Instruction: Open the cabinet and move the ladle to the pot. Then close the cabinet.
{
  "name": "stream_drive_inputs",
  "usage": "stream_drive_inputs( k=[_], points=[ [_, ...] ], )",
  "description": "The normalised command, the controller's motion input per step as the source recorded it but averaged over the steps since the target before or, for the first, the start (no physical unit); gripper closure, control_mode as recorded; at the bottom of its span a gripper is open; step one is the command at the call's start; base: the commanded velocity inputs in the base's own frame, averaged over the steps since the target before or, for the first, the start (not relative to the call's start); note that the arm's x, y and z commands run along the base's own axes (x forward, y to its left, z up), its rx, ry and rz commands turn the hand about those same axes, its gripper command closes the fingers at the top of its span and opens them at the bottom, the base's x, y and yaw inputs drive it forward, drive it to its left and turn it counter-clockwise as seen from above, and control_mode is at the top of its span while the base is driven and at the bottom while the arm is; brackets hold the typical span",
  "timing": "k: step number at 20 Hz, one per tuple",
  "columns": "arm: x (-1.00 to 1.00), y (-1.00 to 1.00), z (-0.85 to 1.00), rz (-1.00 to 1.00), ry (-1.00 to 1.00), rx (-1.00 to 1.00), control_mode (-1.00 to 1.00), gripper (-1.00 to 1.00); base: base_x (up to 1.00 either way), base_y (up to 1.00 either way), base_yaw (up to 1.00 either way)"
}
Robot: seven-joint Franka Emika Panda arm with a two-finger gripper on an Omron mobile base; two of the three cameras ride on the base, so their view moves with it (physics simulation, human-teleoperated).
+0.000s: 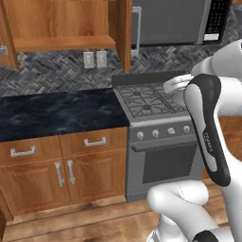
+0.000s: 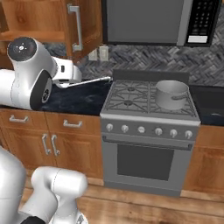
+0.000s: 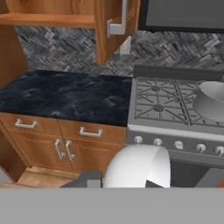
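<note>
The cabinet (image 1: 61, 26) of reddish-brown wood hangs above the counter with its right door (image 2: 83, 26) swung open and the inner shelf bare. The ladle (image 2: 89, 80) is a thin silver utensil held level over the counter, its long handle reaching toward the stove's left edge. Its pale bowl (image 3: 138, 166) looms close at the bottom of the hand view. My gripper (image 2: 65, 82) is shut on the ladle, mostly hidden behind my own arm. The pot (image 2: 172, 94), dull grey metal, stands on the stove's right front burner; it also appears as the pot (image 3: 210, 103) and the pot (image 1: 176, 85).
The stove (image 2: 144, 100) stands right of the black counter (image 1: 56, 111). A microwave (image 2: 148, 22) hangs over the stove, beside the open door's edge. Base cabinets (image 1: 66, 172) with drawers run below. My arm (image 1: 208, 132) blocks the stove's right side in the left base view.
</note>
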Motion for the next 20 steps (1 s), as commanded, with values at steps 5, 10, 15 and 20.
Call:
stream_drive_inputs(
  k=[5, 10, 15, 20],
  points=[
    [0.0, 0.0, 0.0, 0.0, 0.0, 0.0, 1.0, 1.0, 0.24, -0.58, -0.02],
    [0.0, 0.0, 0.0, 0.0, 0.0, 0.0, 1.0, 1.0, 0.47, -0.6, -0.05],
    [0.0, 0.0, 0.0, 0.0, 0.0, 0.0, 1.0, 1.0, 0.64, -0.55, -0.07],
    [0.0, 0.0, 0.0, 0.0, 0.0, 0.0, 1.0, 1.0, 0.51, -0.47, -0.07]
  ],
)
